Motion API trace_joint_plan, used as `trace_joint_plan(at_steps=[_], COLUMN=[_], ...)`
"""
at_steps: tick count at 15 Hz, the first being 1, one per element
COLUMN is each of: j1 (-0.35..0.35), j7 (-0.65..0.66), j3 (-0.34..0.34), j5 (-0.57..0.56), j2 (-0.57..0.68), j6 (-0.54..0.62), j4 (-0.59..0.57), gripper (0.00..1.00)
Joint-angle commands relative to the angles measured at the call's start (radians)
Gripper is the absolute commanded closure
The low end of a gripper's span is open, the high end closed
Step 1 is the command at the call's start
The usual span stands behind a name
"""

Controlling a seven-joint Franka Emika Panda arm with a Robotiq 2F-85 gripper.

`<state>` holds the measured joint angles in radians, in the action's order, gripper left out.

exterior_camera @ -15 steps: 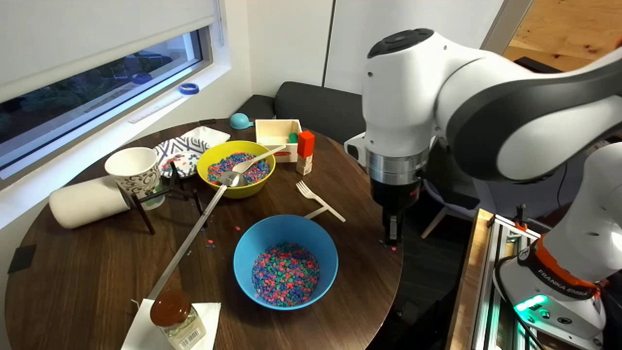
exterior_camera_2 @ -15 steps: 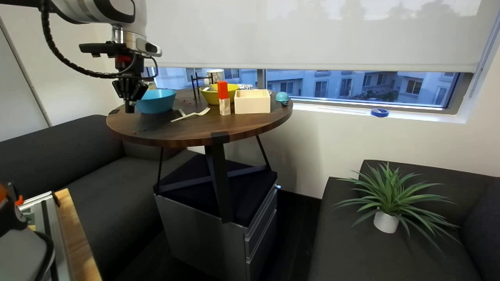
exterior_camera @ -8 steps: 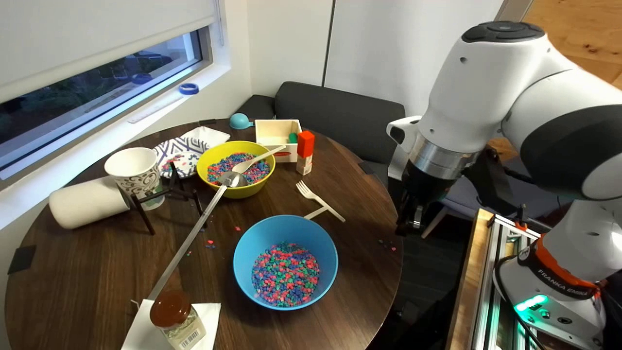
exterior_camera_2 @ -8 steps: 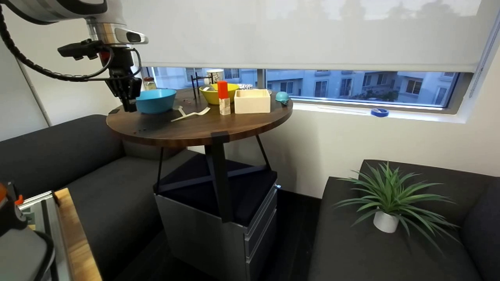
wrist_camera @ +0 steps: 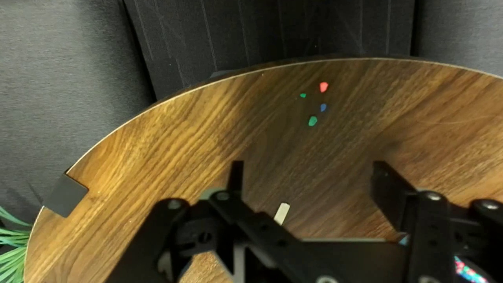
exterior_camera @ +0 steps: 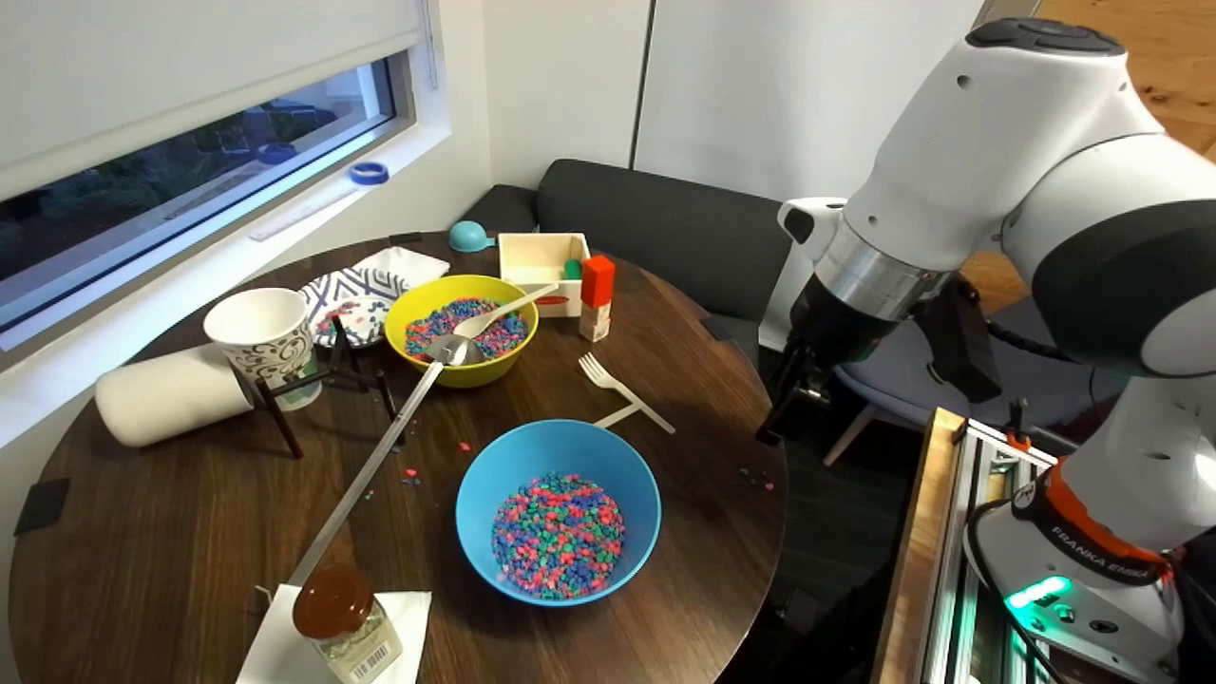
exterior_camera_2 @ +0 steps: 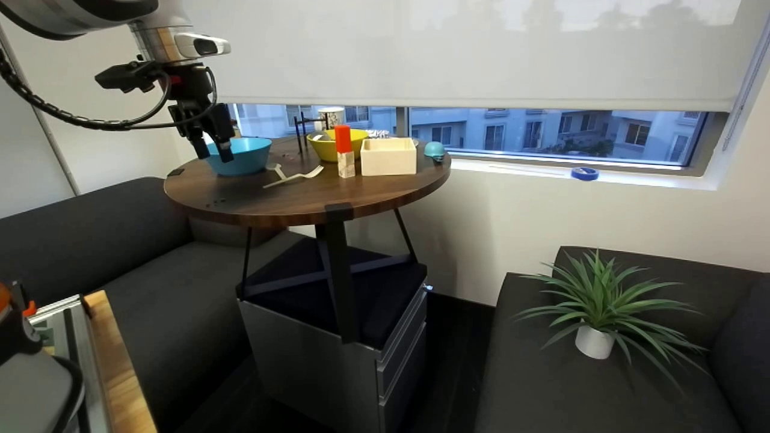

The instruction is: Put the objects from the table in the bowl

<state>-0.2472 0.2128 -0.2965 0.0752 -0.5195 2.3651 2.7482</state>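
The blue bowl [exterior_camera: 559, 448], its coloured bits [exterior_camera: 559, 537] visible in an exterior view, stands on the table [exterior_camera: 703, 532] near a white fork [exterior_camera: 619, 388]. The gripper [wrist_camera: 308, 167] has its jaws wide apart, wood showing between them. The wrist view separates four loose bits [wrist_camera: 312, 121] near the table's curved edge.

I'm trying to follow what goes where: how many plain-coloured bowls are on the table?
2: the blue bowl near the fork, and the yellow bowl near the cream box. No other shows.
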Motion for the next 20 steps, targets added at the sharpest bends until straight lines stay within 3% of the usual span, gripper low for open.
trace_joint_plan(at_steps=[1,13,17,20], j1=[0.009,-0.015,-0.017,-0.021], j7=[-0.001,-0.076,-0.089,-0.099], j3=[0.018,0.048,0.045,0.042], j5=[-0.002,0.034,0.027,0.023], j2=[0.035,0.216,0.252,0.268], j6=[0.051,0.11,0.137,0.152], j4=[-0.001,0.0,0.0,0.0], gripper=[0.0,0.02,0.3,0.4])
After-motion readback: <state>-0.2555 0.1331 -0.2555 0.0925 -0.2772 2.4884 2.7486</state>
